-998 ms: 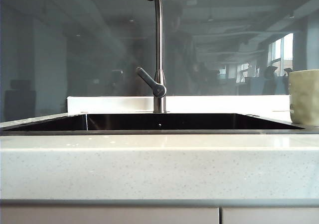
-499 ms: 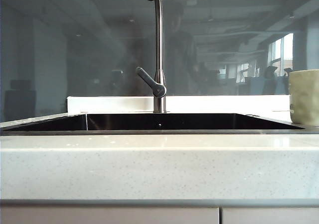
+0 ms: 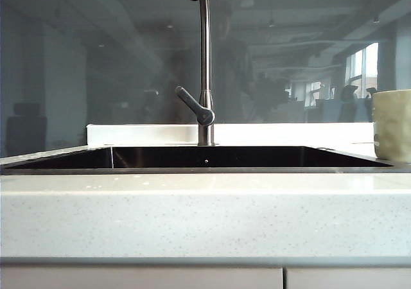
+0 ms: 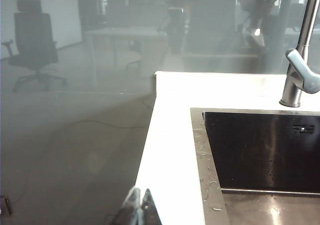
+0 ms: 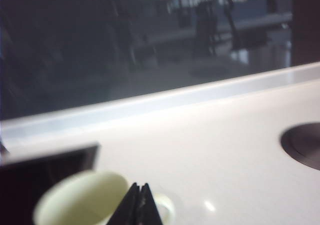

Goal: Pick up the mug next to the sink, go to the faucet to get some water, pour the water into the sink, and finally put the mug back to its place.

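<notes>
Right gripper pinched shut above the mug, left gripper closed beside the sink: best opening wide, then straddling the handle.

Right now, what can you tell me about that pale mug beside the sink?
The mug is pale cream-green, ceramic-looking, upright on the speckled stone counter just right of the sink, cut off by the exterior view's edge. The right wrist view shows its open mouth and loop handle; I cannot see inside. The right gripper, shut, hovers near the handle; touching cannot be told. The left gripper, shut, is beside the sink's left edge.
</notes>
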You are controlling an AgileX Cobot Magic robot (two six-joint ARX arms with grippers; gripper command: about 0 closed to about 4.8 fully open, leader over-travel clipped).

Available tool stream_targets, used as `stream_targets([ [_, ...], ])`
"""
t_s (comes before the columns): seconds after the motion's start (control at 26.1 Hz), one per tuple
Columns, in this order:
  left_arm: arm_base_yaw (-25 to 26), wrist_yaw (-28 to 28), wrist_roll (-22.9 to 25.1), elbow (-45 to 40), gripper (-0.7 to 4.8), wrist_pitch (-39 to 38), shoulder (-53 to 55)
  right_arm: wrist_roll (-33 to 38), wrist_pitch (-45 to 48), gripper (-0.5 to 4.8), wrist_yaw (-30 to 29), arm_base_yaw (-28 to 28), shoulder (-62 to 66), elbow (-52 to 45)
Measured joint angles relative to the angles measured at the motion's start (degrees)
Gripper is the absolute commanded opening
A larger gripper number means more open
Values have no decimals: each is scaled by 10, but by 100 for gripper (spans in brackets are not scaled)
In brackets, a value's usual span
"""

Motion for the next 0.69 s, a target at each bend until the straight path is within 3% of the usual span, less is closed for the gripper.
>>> stream_targets([
  [0.12,0,0,0,0,-3,0,0,-69,-1,9,-45,-51,122,14],
  [0.23,0,0,0,0,-3,0,0,-93,19,138,-141,-119,205,13],
  [0.31,0,0,0,0,-3,0,0,-95,55,185,-203,-153,244,14],
  [0.38,0,0,0,0,-3,0,0,-95,100,185,-256,-190,301,14],
  [0.69,0,0,0,0,-3,0,0,-97,218,185,-279,-195,444,14],
])
